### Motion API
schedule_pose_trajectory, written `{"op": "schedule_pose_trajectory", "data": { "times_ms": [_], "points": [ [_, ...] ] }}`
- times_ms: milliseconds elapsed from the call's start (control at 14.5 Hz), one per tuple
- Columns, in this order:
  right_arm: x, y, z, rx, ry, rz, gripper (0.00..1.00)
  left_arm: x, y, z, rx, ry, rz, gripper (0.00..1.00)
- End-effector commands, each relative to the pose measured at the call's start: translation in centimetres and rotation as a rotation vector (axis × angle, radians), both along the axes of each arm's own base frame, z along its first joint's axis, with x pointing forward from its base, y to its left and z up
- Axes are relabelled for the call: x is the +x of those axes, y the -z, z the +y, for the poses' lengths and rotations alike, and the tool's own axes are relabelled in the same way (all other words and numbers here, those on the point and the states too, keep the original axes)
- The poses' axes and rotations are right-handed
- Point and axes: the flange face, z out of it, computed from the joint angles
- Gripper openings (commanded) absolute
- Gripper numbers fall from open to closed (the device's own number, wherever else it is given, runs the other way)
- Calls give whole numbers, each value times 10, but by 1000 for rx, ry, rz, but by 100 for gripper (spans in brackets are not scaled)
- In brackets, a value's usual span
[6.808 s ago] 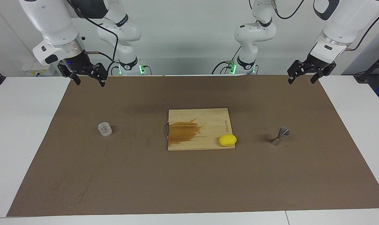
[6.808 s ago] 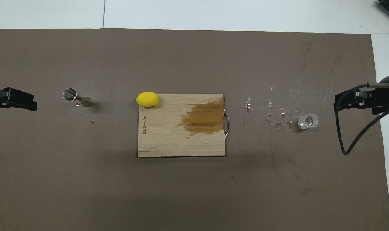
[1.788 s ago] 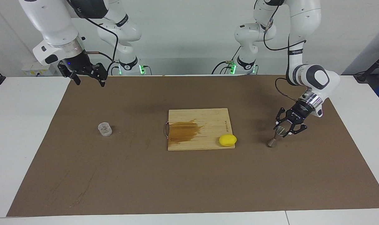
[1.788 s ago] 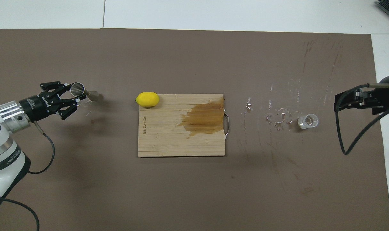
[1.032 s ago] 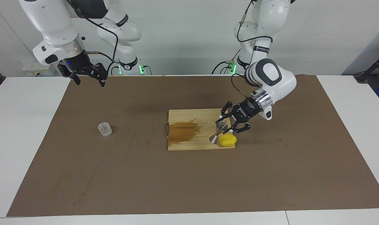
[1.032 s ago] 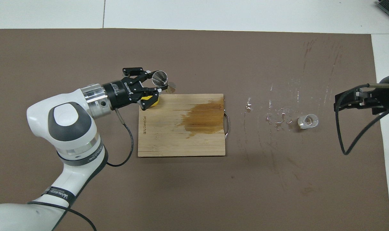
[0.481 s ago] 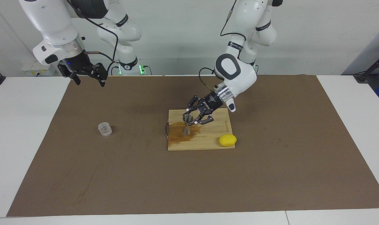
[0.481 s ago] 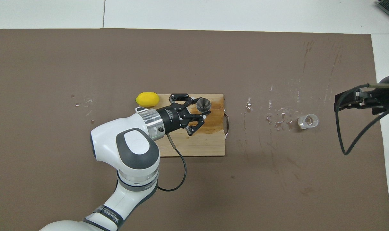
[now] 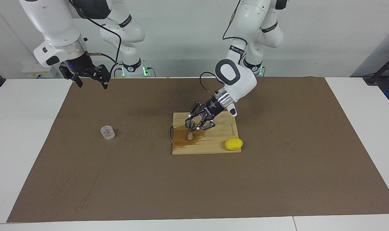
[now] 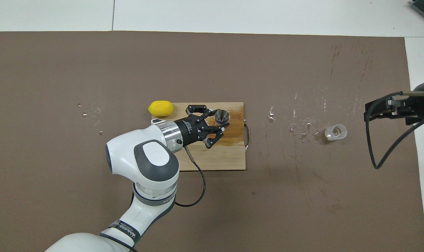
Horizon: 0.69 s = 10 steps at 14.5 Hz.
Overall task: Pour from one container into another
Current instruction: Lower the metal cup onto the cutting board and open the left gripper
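The left gripper [image 9: 194, 123] is closed on the steel jigger [image 9: 190, 129], gripping it at its upper cone near the centre of the facing view. The jigger stands upright, open mouth up, its foot on or just above the stained patch of the cutting board [image 9: 213, 147]; contact with the board cannot be confirmed. Holding it upright suits its role as the receiving vessel, and the board (already wet-stained) would catch any spill during a pour.

The glass cup [image 9: 107, 132] stands alone on the brown mat [image 9: 117, 179] at the centre left of the facing view, toward the right arm's end of the table and well apart from the board. In the overhead view the glass cup [image 10: 336, 132] appears at centre right, with droplets on the mat beside it.

The right gripper [image 9: 90, 78] waits at the upper left of the facing view, jaws spread wide and empty, above the mat's edge.

A lemon [image 9: 233, 144] rests on the board's lower right corner in the facing view, clear of the jigger.

Judgement: the pour is not yet begun; the cup remains to be picked up.
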Motion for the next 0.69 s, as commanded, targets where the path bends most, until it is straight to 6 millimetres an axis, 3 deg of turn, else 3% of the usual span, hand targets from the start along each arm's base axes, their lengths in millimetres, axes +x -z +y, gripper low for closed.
{"op": "schedule_pose_trajectory", "data": {
  "times_ms": [0,69,138,206,275,344,619],
  "points": [
    [-3,0,-4,21,-15,5,100,1,0,-6,0,-12,-2,0],
    [-3,0,-4,21,-15,5,100,0,2,-6,1,-12,1,0],
    [-3,0,-4,21,-15,5,100,0,2,-5,2,-13,2,9],
    [-3,0,-4,21,-15,5,100,-3,5,-4,6,-13,9,35],
    [-3,0,-4,21,-15,5,100,-4,7,-3,7,-14,12,77],
    [-3,0,-4,21,-15,6,100,-4,7,-3,8,-14,14,100],
    [-3,0,-4,21,-15,5,100,-7,6,-2,8,-11,14,100]
  ]
}}
